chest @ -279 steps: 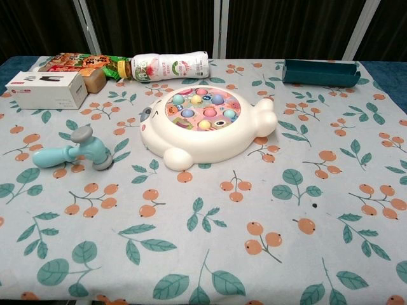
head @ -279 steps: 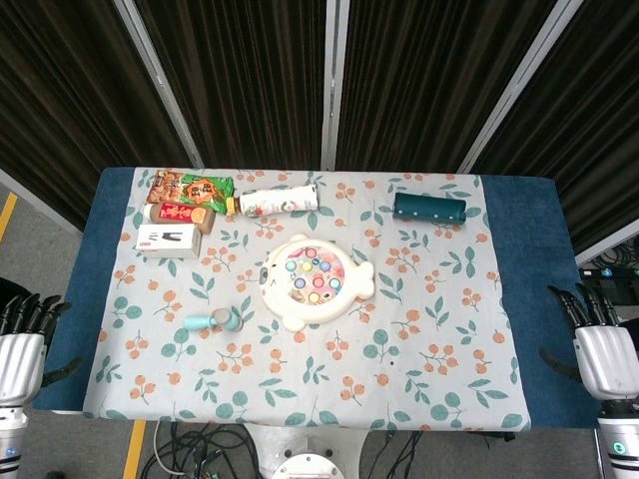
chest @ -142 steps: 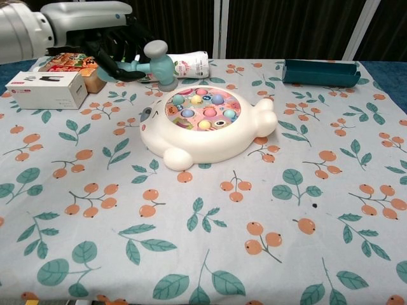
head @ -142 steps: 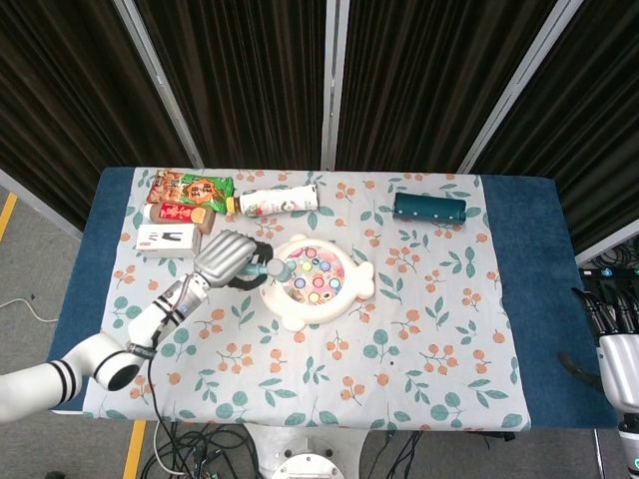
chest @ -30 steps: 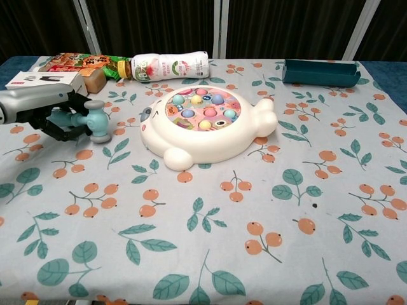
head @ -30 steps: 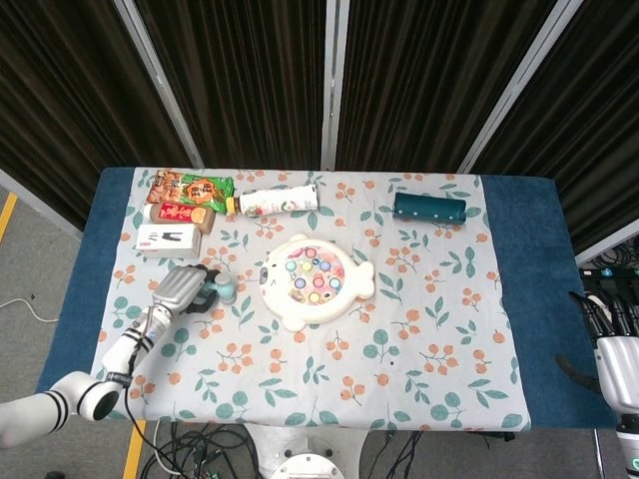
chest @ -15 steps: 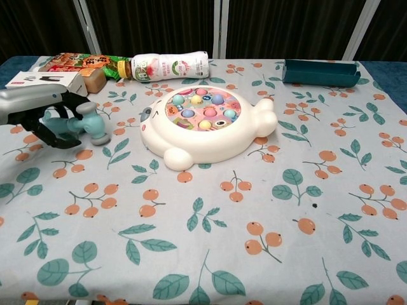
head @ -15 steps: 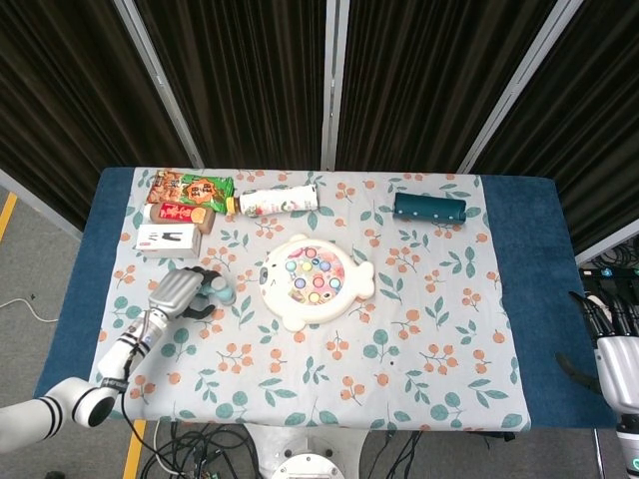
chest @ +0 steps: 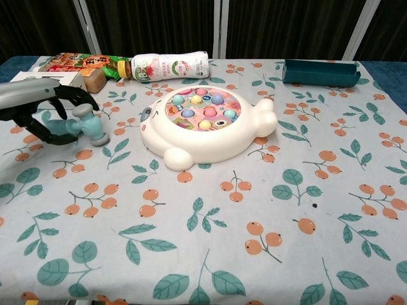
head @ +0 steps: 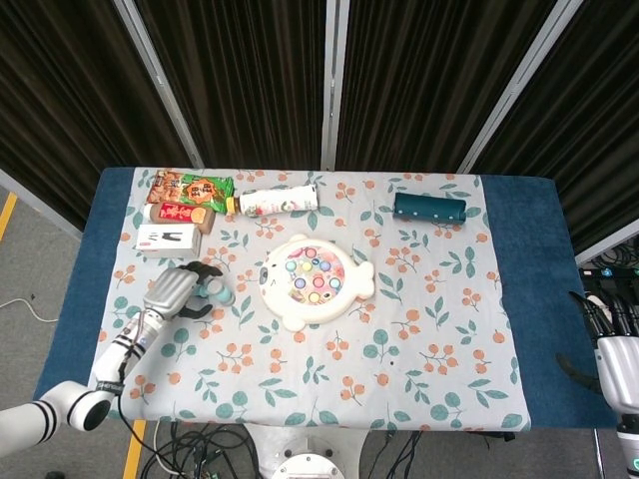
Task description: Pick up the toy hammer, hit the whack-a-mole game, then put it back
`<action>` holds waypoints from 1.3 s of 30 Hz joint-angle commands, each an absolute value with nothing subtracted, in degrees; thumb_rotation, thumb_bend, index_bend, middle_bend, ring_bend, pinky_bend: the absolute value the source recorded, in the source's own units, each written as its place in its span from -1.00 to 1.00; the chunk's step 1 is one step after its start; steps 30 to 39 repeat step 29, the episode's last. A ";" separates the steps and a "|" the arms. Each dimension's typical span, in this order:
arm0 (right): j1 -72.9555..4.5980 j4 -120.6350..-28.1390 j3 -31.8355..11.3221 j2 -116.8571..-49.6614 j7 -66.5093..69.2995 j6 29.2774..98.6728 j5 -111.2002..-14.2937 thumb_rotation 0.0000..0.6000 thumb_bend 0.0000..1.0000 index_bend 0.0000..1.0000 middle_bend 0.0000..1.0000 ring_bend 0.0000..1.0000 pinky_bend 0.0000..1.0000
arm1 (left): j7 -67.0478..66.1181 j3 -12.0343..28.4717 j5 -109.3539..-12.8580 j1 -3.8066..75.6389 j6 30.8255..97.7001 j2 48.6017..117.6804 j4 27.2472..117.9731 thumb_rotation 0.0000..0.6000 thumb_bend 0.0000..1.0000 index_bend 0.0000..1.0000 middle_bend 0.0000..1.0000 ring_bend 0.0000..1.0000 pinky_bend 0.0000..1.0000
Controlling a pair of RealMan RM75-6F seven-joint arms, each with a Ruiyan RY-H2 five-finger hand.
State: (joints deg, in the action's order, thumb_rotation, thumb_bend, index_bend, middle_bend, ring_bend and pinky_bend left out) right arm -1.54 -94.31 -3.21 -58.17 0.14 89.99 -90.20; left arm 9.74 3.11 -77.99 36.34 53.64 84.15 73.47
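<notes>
The teal toy hammer (head: 216, 291) (chest: 84, 127) lies on the floral cloth, left of the white whack-a-mole game (head: 315, 280) (chest: 206, 124). My left hand (head: 172, 294) (chest: 30, 105) hovers over the hammer's handle. Its fingers are spread and arched above the handle, and the thumb lies on the near side; they do not look closed on it. The hammer's grey head points toward the game. My right hand (head: 615, 357) sits off the table's right edge with its fingers apart and nothing in it. The chest view does not show it.
Along the far left edge lie a bottle (head: 279, 202) (chest: 166, 66), snack packs (head: 190, 188) and a white box (head: 167, 240), close behind my left hand. A dark teal case (head: 429, 209) (chest: 320, 72) lies at the far right.
My left hand has drawn back to the left and spread its fingers off the hammer's handle. The hammer has settled on the cloth. The right hand has not moved.
</notes>
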 commanded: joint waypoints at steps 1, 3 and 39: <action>-1.54 -94.27 -3.20 -58.18 0.17 90.01 -90.24 1.00 -0.77 -0.80 -0.56 -0.97 -0.93 | 10.21 3.31 -78.79 35.94 54.90 83.62 74.09 1.00 -0.43 -0.73 -0.74 -0.89 -0.60; -1.51 -94.24 -3.21 -58.13 0.25 90.06 -90.23 1.00 -0.77 -0.80 -0.56 -0.97 -0.93 | 10.72 3.63 -79.31 35.33 56.53 82.79 74.91 1.00 -0.43 -0.75 -0.77 -0.91 -0.68; -3.52 -90.35 -1.80 -58.34 10.26 88.23 -93.81 1.00 -0.72 -0.79 -0.68 -1.00 -0.95 | 0.88 -1.42 -78.93 6.90 90.35 67.52 91.05 1.00 -0.51 -0.59 -0.71 -0.91 -0.80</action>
